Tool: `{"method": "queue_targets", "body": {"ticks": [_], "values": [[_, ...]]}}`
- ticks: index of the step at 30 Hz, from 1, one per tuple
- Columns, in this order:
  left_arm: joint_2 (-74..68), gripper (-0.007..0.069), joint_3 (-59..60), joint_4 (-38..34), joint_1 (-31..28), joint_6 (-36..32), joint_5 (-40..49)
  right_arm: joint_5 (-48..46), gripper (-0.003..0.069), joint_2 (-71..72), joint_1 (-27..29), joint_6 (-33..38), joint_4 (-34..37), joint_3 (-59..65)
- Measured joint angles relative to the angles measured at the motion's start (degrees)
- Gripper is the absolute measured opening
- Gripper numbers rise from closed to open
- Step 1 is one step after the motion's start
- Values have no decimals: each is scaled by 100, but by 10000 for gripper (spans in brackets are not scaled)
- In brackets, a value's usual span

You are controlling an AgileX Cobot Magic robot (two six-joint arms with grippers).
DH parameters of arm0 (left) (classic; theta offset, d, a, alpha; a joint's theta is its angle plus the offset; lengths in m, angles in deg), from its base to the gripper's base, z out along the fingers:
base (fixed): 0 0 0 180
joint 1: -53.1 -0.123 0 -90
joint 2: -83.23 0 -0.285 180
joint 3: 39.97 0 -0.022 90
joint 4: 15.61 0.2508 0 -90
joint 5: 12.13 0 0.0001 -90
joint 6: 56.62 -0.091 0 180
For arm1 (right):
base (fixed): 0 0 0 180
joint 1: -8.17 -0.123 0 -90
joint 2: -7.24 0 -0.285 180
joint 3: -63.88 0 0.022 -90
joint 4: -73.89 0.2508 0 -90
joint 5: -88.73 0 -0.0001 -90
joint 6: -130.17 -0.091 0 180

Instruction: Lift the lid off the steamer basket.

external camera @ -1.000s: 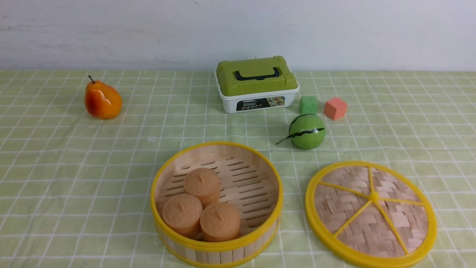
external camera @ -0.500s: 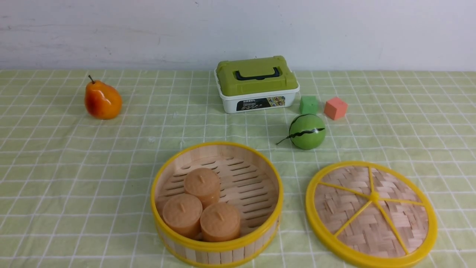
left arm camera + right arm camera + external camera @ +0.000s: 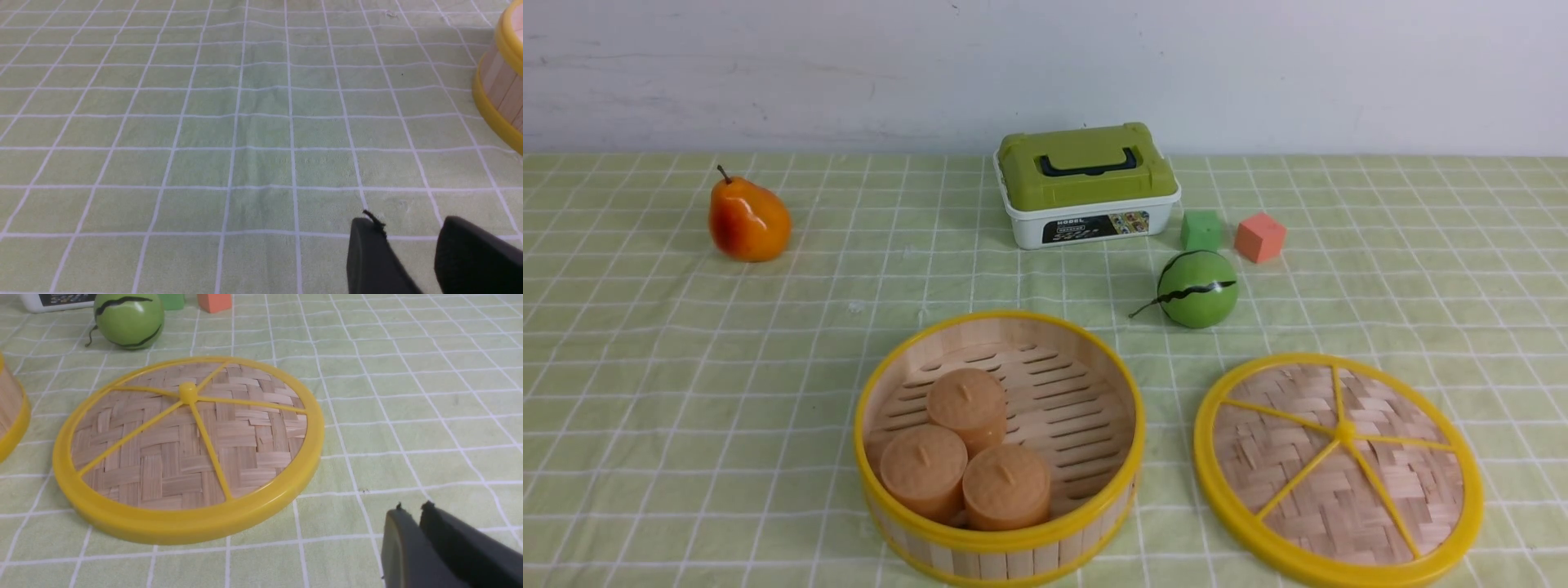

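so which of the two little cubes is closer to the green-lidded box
The green cube: it sits just beside the box, while the orange cube lies farther out, on the green one's far side.

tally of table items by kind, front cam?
Steamer basket: 1
Lid: 1
Orange cakes in basket: 3
Green-lidded box: 1
Cubes, green and salmon: 2
Toy fruit, pear and green melon: 2
Total: 10
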Motion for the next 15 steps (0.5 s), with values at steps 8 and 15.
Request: {"method": "queue_targets", "body": {"ticks": [8,15], "values": [[0,239,0,0,0,0,0,0,48,0,0,0,0,0],[0,239,0,0,0,0,0,0,59,0,0,0,0,0]]}}
